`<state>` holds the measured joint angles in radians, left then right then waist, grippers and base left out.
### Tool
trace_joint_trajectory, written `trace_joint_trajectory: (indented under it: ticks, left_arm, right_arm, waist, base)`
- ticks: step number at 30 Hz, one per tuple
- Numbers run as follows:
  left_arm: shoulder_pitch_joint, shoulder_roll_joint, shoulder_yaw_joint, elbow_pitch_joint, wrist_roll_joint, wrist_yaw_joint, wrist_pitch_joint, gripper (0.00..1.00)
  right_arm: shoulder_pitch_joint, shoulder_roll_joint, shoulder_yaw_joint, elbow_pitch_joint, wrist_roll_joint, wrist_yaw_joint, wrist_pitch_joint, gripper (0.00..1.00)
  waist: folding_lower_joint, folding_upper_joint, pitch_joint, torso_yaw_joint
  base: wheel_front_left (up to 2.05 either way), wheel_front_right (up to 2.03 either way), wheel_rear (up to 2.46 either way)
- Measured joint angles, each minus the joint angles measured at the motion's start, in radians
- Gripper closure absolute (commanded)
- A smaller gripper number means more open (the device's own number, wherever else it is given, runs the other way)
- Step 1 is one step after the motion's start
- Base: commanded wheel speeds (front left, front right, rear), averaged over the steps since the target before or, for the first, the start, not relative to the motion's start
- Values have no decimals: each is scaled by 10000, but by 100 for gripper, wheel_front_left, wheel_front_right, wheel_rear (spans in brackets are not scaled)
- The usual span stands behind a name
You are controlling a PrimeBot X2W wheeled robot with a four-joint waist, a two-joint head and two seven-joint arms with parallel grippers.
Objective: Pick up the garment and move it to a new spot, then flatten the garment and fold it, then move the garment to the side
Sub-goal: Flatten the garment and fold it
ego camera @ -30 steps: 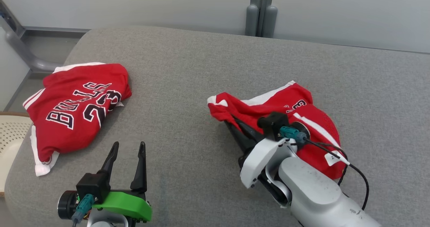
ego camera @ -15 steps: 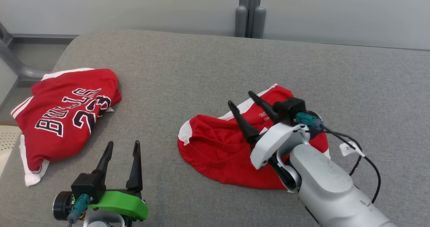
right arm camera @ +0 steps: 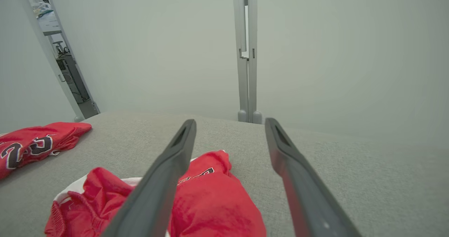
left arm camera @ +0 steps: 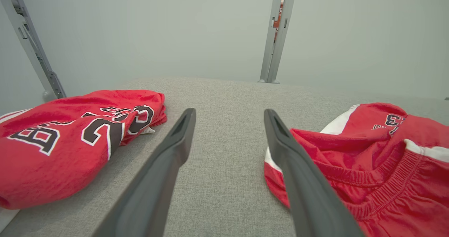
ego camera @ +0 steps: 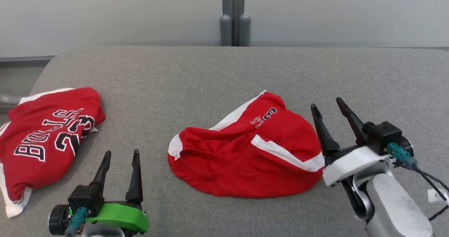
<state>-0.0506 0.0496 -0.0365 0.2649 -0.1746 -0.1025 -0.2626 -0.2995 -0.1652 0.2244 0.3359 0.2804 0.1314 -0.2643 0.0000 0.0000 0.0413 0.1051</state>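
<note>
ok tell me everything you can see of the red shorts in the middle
The red shorts lie crumpled on the grey cushion. Soft matte fabric, white stripes along the sides, dark white-edged lettering near the far edge, gathered elastic waistband toward the robot's left. Nothing grips them; the open right hand stands beside their right edge.

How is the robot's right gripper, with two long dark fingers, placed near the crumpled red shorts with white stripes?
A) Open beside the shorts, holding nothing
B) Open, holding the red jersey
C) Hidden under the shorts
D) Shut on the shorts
A: the right gripper has its fingers spread apart with nothing between them, beside the right edge of the crumpled red shorts, which lie on the grey cushion.
</note>
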Motion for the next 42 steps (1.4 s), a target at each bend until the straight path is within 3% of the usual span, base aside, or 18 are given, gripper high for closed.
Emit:
trace_joint_trajectory:
  ticks: [11,23,32,36,42]
  left_arm:
    - [138,-2,196,12,73,-38,0,0]
    - [-23,-2,-35,12,351,-136,0,0]
    - [-1487,-4,-1421,550,376,-247,-15,0]
    - [-2084,84,-2518,1103,245,-257,-15,0]
    - [-2932,581,-4075,2153,-309,-265,79,0]
  right_arm:
    - [2431,493,-1563,-1879,-472,0,0,0]
    - [2725,767,-1611,-2092,-577,0,0,0]
    - [2513,763,-1636,-2080,-633,0,0,0]
    - [2428,767,-1636,-2065,-631,0,0,0]
    - [2246,800,-1592,-2034,-629,0,0,0]
  waist:
    - [0,0,-232,-354]
    - [0,0,-255,-931]
    - [0,0,80,-1487]
    - [0,0,248,-1773]
    - [0,0,507,-2213]
  base:
    - [0,0,0]
    - [0,0,0]
    - [0,0,0]
    - [0,0,0]
    - [0,0,0]
